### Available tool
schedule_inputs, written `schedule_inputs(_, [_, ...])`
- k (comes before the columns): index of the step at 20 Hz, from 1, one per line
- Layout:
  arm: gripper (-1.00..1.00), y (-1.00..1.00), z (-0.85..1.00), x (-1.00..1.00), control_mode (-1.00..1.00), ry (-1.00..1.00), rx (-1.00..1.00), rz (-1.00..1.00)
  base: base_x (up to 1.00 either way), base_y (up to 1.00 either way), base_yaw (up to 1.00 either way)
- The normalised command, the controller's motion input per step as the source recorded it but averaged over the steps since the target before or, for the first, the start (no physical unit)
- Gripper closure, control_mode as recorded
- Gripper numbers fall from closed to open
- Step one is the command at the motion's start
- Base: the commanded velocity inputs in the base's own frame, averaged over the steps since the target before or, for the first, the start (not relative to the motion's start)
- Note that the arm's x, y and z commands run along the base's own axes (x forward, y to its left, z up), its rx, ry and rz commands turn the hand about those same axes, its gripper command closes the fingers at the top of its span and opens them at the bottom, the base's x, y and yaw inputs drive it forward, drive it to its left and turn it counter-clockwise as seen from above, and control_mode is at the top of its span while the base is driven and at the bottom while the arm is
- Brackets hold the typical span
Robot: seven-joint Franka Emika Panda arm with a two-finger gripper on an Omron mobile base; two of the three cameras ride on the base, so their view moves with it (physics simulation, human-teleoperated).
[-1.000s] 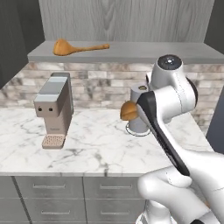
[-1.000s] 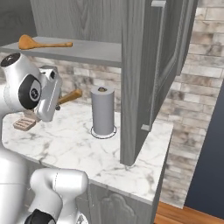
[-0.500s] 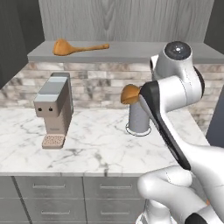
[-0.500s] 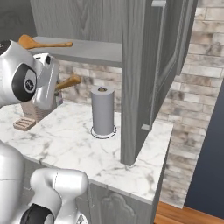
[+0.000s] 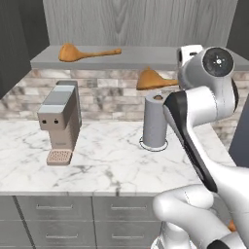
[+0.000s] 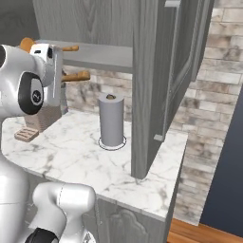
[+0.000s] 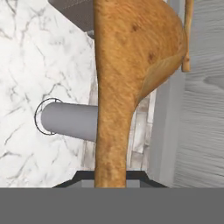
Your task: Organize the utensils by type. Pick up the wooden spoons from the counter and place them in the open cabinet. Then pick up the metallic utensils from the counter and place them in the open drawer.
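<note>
A wooden spoon (image 7: 118, 87) is held closed between the jaws of the gripper (image 7: 111, 175), raised just below the front edge of the cabinet shelf (image 5: 146, 61), above the paper towel roll (image 5: 155, 121). A second wooden spoon (image 5: 85, 52) is seen lying on that shelf, to the left. The marble counter (image 5: 107, 155) lies below, with a coffee machine (image 5: 61, 121) at its left.

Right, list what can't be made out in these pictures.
- Gripper fingers: in the left base view the arm hides them.
- Held spoon's handle end: left base view, behind the arm.
- Shelf spoon: its bowl sits partly behind the robot's white hand in the right base view.
- Coffee machine: right base view, mostly behind the arm.
</note>
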Motion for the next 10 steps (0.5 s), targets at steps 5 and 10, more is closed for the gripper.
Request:
schedule_inputs(5, [1.00,-0.22,0.41,0.16,-1.00,-0.25,0.05,0.04,0.00,0.00,0.00])
schedule_inputs(10, [1.00,-0.21,0.29,0.48,-1.00,-0.15,0.04,0.03,0.00,0.00,0.00])
